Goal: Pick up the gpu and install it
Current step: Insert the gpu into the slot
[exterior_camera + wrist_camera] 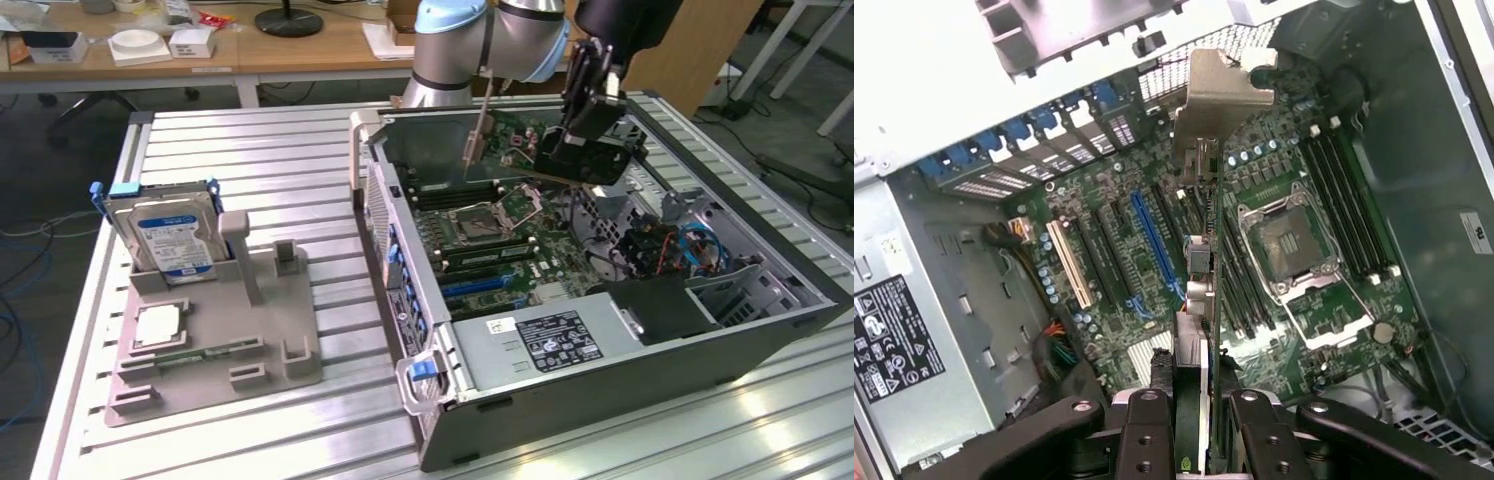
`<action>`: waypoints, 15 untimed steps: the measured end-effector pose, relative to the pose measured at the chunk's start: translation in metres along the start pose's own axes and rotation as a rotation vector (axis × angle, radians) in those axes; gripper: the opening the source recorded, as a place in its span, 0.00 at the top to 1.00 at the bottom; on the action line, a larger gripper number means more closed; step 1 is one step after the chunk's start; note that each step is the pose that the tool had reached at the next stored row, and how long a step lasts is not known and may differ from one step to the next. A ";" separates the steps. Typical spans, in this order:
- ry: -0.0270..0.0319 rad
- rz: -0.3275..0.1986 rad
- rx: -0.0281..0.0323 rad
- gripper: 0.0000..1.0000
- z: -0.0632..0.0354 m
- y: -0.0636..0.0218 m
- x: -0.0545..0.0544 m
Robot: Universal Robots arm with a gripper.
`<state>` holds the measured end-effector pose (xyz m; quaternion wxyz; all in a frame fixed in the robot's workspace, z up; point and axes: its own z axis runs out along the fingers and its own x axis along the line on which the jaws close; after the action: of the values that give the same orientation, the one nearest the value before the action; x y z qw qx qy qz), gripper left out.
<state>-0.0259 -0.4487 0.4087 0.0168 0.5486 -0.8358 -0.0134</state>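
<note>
My gripper (567, 150) hangs over the open computer case (601, 390), shut on the gpu (511, 148). The gpu is a thin dark card held on edge above the motherboard (514, 250), with its silvery bracket (473, 135) towards the case's back wall. In the wrist view the card (1194, 300) runs edge-on between my fingers (1144, 430), and its bracket (1219, 95) reaches out over the board near the slots. The blue expansion slot (1154, 250) lies just beside the card's line. The card stands clear above the board.
A grey fixture (214, 340) on the exterior view's left holds a blue-labelled hard drive (167, 235) upright and a small square CPU chip (158, 325). Inside the case are the CPU socket (1289, 240), memory slots (1344, 200), a power supply (547, 340) and loose cables (687, 250).
</note>
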 end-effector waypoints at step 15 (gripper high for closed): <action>0.0055 -0.137 0.0018 0.73 0.0001 -0.0002 0.000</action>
<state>-0.0259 -0.4491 0.4086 0.0177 0.6045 -0.7963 -0.0123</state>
